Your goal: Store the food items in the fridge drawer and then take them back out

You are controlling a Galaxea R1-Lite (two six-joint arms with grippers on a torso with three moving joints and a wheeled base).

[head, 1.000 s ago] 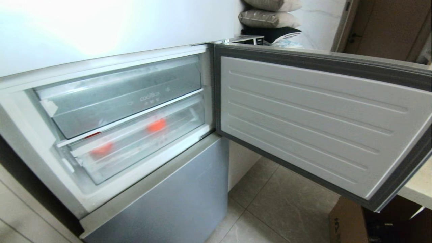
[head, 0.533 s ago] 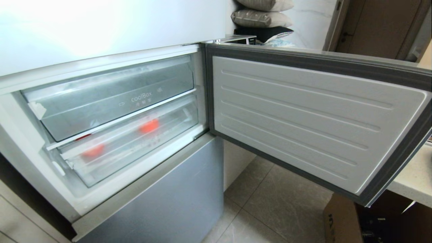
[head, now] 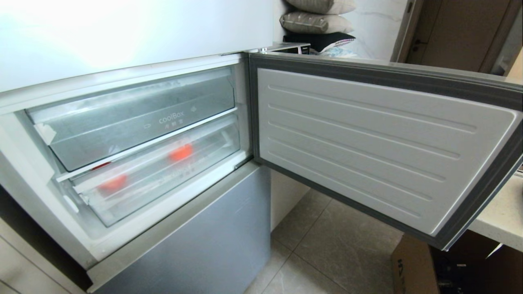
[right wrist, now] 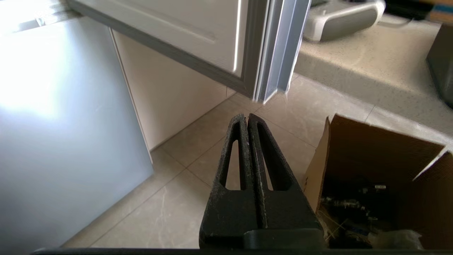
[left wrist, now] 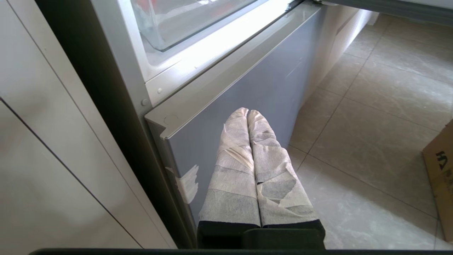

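1. you are facing the tall white fridge body, its middle compartment standing open in the head view.
2. the wide open door with a ribbed pale inner panel and grey seal swings out to the right, hanging above the beige tiled floor.
3. below the open compartment sits the grey-blue metal lower door panel, which is closed.
4. inside, the upper clear plastic bin printed "coolbox" is pushed in.
5. under it you see the wide, shallow clear plastic fridge drawer with a frosted front lip, also pushed in.
6. to the lower right a brown cardboard box stands open on the floor beside a pale speckled counter.
7. your left gripper, with fingers wrapped in pale tape, hangs low in front of the grey-blue panel, fingers pressed together and holding nothing.
8. your right gripper, black with slotted fingers, hangs above the floor next to the box, fingers together and empty.
9. the bright-orange round piece lies in the drawer toward its right half, blurred behind the plastic.
10. the red round piece lies in the same drawer near its left end, well apart from the orange one.
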